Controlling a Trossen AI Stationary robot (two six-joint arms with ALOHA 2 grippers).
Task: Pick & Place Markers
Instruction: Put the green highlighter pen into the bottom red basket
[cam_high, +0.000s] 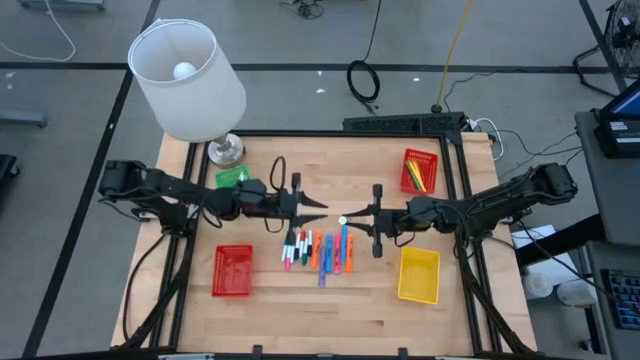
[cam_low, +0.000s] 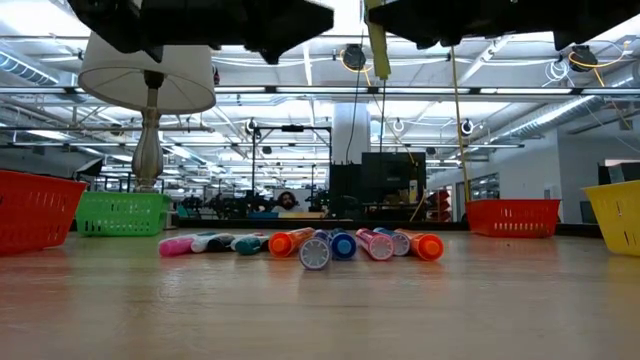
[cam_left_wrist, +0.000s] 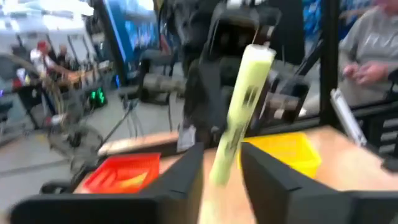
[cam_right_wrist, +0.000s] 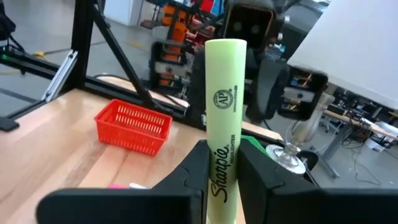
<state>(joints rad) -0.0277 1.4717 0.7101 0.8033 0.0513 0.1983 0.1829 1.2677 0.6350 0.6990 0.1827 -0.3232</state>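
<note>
The right gripper (cam_high: 347, 219) hangs above the middle of the desk (cam_high: 330, 300), its fingers (cam_right_wrist: 198, 163) closed on a yellow-green highlighter (cam_right_wrist: 224, 118) that stands upright between them, cap end down, as the right wrist view shows. The left gripper (cam_high: 318, 207) faces it from just beside, its fingers (cam_left_wrist: 186, 171) parted, and in the left wrist view the highlighter shows between their tips, though contact cannot be confirmed. The remaining markers (cam_high: 318, 250) lie in a row on the desk just below the two grippers, toward its front edge. Judging from this, the step in hand looks like either a hand-over or a carry to a basket. Done well, the left fingers would close squarely on the barrel before the right ones release, since a slim round pen can pivot or slip. The yellow basket (cam_high: 418, 274) sits near the front right corner, a red basket (cam_high: 419, 170) already holding pens near the back right corner; either way the pen should travel high enough to clear the row.
</note>
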